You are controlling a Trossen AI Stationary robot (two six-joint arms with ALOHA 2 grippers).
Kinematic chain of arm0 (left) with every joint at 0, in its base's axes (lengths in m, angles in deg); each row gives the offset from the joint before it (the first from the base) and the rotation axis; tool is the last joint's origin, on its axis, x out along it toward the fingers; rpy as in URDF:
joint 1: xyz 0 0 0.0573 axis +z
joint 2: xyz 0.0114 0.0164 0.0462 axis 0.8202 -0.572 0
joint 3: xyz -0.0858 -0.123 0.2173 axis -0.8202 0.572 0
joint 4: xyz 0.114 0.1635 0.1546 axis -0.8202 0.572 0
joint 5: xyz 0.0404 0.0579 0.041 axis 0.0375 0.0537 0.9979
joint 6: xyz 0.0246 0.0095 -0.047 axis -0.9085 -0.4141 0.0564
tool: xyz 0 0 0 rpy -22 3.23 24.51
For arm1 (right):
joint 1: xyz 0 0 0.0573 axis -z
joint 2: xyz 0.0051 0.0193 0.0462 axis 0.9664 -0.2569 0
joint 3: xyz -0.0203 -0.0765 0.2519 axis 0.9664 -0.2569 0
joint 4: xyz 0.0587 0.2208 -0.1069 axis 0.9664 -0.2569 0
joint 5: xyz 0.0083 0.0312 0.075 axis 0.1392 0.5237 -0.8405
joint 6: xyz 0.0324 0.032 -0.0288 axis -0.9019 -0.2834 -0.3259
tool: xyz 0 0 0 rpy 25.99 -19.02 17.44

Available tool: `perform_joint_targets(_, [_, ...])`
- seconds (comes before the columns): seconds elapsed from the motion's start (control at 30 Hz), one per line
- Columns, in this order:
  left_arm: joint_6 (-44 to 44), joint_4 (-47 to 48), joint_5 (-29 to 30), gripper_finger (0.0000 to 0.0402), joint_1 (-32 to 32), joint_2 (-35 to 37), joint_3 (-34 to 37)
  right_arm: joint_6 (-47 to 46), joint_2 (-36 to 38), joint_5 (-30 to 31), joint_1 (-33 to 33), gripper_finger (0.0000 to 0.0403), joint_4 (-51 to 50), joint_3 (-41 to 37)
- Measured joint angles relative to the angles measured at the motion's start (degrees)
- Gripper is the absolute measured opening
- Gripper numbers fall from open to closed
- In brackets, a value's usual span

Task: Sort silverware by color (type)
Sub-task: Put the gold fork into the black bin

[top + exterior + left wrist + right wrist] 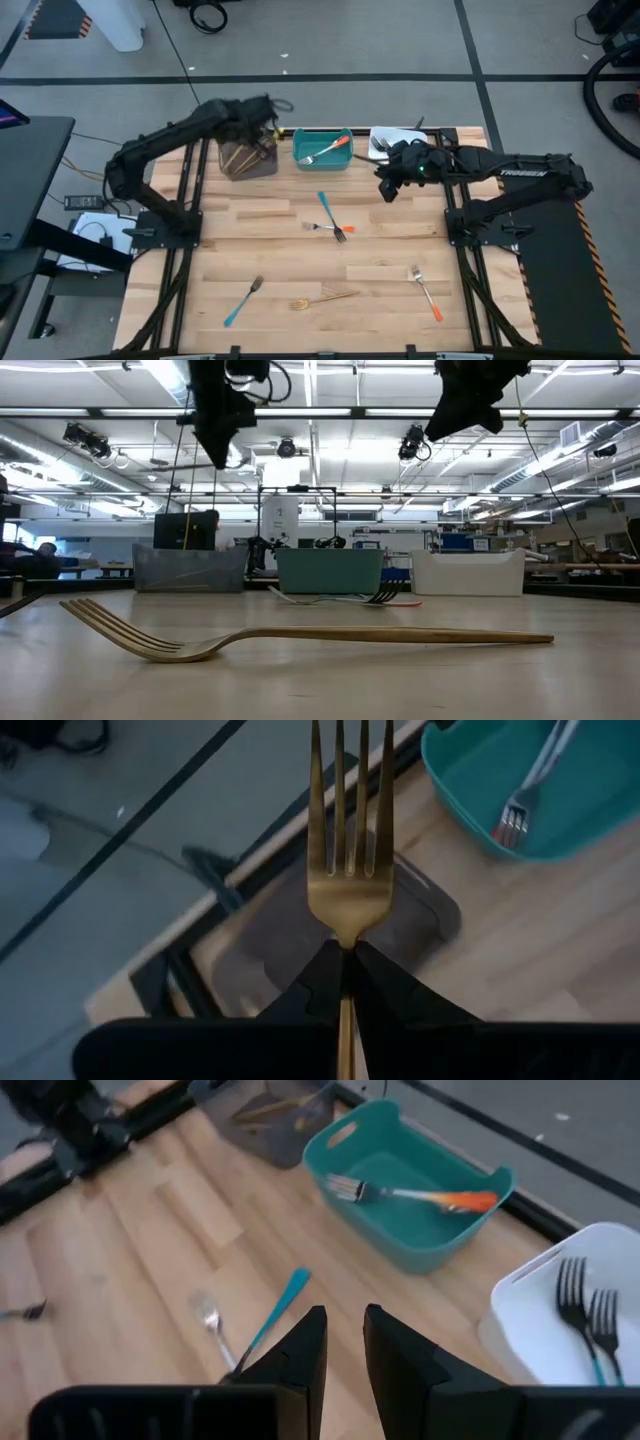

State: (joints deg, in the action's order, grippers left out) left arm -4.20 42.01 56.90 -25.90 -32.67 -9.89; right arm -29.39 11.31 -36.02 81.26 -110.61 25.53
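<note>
Right now your left gripper (pixel 345 965) pinches a slim, glossy gold four-tined fork (pixel 348 850) by its neck, above the brown translucent rectangular bin (pixel 247 157) at the table's far left. Your right gripper (pixel 343 1342) hovers narrowly parted, empty, near the white bin (pixel 560 1320).

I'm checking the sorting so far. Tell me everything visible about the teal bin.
The teal bin is a small rectangular tub, plastic-looking, with rounded corners and a handle slot in one end wall. It sits upright at the table's far edge, between the brown bin and the white bin. Inside lie two orange-handled forks, their handles resting up on the rim.
</note>
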Motion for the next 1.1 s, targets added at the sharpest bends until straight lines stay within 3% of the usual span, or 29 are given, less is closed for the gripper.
perform_joint_targets(0.27, [-17.1,-9.3,-11.9,0.0024,12.1,-7.2,0.1,1.3,-0.3,-0.6,3.7,0.0077,2.5,0.0])
perform_joint_targets(0.43, [-22.0,-11.1,-14.3,0.0024,15.4,-12.8,2.1,-0.8,-1.6,-2.1,4.3,0.0077,2.0,0.0])
perform_joint_targets(0.83, [-27.7,-17.6,-18.5,0.0025,17.4,-16.0,9.5,-23.4,-2.7,-7.9,3.1,0.0077,-9.3,0.0])
perform_joint_targets(1.1, [-29.0,-18.0,-20.7,0.0041,18.0,-16.0,10.1,-39.6,-2.7,-9.4,-3.3,0.0077,-19.5,0.0])
